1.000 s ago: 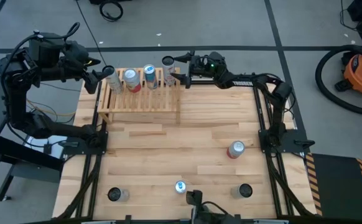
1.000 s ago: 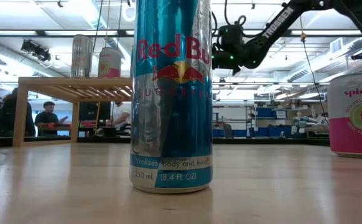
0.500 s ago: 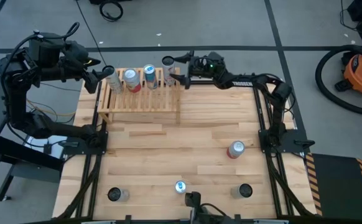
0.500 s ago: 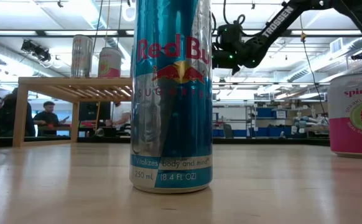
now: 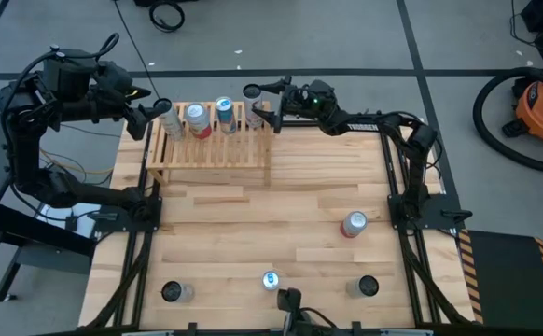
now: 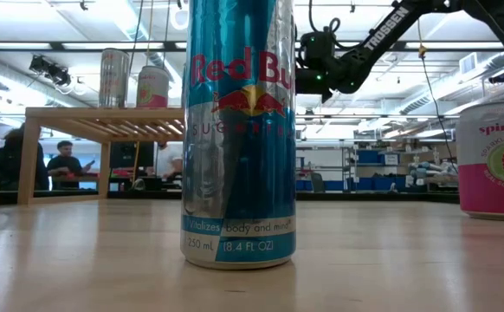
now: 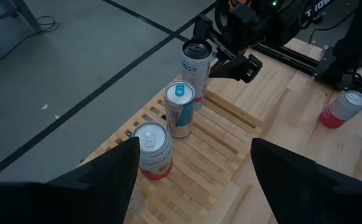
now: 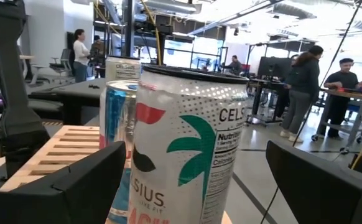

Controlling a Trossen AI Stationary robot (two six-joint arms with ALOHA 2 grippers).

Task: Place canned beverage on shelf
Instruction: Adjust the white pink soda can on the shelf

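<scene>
Broadly, we see a pale plank tabletop point(image 5: 281, 224) with a low rack of pale natural wood, the shelf point(image 5: 211, 149), standing at its far edge toward the left arm's side. Our two dark arms reach over that far edge. The right gripper point(image 5: 260, 105) sits at the shelf's right end with its fingers spread wide on either side of a tall white Celsius can point(image 7: 195, 65), which stands upright on the slats; we cannot tell whether either finger touches it. The left gripper point(image 5: 156, 113) hovers by the shelf's left end, its jaws partly apart with nothing between them.

On the shelf, beside the white can, we find a slim blue-and-silver can point(image 7: 179, 109) and then a shorter pink-and-white can point(image 7: 152, 150), all upright in a row.

Nearer the front of the table, well apart from the shelf, a pink Spindrift can point(image 5: 353, 224) stands on the right arm's side. At the front edge we see a blue sugar-free Red Bull can point(image 6: 239, 130) in the middle, with a dark-topped can point(image 5: 171, 292) to one side and another dark-topped can point(image 5: 368, 286) to the other.
</scene>
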